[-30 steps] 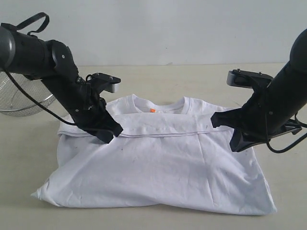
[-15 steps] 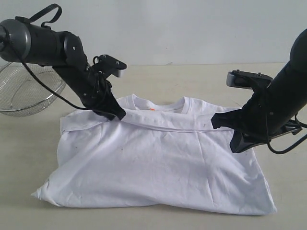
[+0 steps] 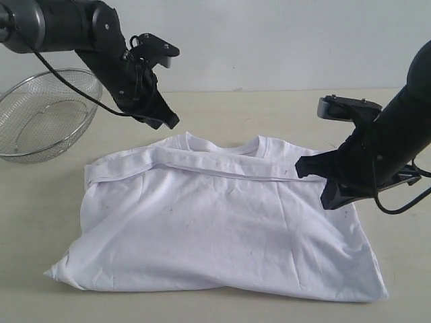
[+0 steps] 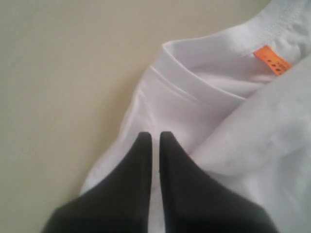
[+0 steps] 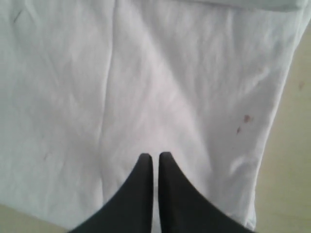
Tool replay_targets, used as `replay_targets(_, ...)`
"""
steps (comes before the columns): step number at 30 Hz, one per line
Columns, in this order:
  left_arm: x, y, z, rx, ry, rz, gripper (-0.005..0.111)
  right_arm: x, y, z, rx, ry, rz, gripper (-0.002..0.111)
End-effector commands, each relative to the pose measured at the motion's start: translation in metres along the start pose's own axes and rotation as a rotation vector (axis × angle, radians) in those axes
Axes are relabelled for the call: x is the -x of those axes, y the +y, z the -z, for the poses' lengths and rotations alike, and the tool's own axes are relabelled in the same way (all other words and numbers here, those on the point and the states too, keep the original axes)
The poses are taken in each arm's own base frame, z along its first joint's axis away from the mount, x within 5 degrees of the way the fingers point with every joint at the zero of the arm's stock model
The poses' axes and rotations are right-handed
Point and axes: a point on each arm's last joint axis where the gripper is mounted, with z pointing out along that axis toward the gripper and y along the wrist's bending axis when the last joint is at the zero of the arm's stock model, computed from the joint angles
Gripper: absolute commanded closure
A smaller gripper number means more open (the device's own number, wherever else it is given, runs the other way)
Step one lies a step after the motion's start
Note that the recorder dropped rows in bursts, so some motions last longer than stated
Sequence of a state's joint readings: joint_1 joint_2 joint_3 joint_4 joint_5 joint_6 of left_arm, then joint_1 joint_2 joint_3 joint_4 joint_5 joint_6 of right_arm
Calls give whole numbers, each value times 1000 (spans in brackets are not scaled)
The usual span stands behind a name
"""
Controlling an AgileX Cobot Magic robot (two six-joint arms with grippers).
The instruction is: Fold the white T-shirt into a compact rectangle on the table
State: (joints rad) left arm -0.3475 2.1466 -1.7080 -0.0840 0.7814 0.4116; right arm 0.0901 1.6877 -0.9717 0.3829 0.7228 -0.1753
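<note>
Left pincer (image 3: 168, 122) has lifted off the shirt (image 3: 222, 235): a second ago it sat low on the folded edge, half a second ago it was rising with the cloth still at its tips, and now it hangs clear above the near shoulder, closed and empty. Left wrist view confirms this: the pincer (image 4: 151, 136) has jaws pressed together with nothing between them, and the collar and orange tag (image 4: 272, 60) are ahead of and below the tips. The basket (image 3: 47, 121) is behind the left pincer, away from the shirt, and untouched. Right pincer (image 3: 304, 168) has not moved over the same second; it is closed too, held well above the other end of the folded edge. In its wrist view the pincer (image 5: 154, 155) shows flat cloth under and ahead of the tips and none pinched; it hovers above the cloth. The shirt lies flat on the counter (image 3: 269, 114), below both pincers, with the hem (image 3: 222, 173) brought up so it runs between the two, just short of the collar (image 3: 225, 148). The left end of the hem sits a bit crooked where it was dropped. Judgement: the first bottom-to-top fold is laid and released on the left, and the right holds nothing either. The shirt is now a wide half-length slab, not yet compact; side folds are still needed. Risk: the loose hem shifts if the right pincer comes down and drags it.
</note>
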Motion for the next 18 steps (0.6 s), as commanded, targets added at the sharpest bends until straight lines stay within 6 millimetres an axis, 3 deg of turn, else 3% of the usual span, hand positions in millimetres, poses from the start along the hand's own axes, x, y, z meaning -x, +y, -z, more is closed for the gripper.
replay_targets(1,2,-8,29,-83,29,60,102,16,1,5,-12,-111,34,108)
replay_targets(6,-6,-19,47,-183,125,83,102,38,0,-14,-7,-59,68,108)
replay_targets(9,-13,-25,47,-247,198,97,102,50,-1,-28,-2,-27,67,108)
replay_targets(18,-54,-38,15,-282,332,126,102,59,-8,-53,-14,-18,65,108)
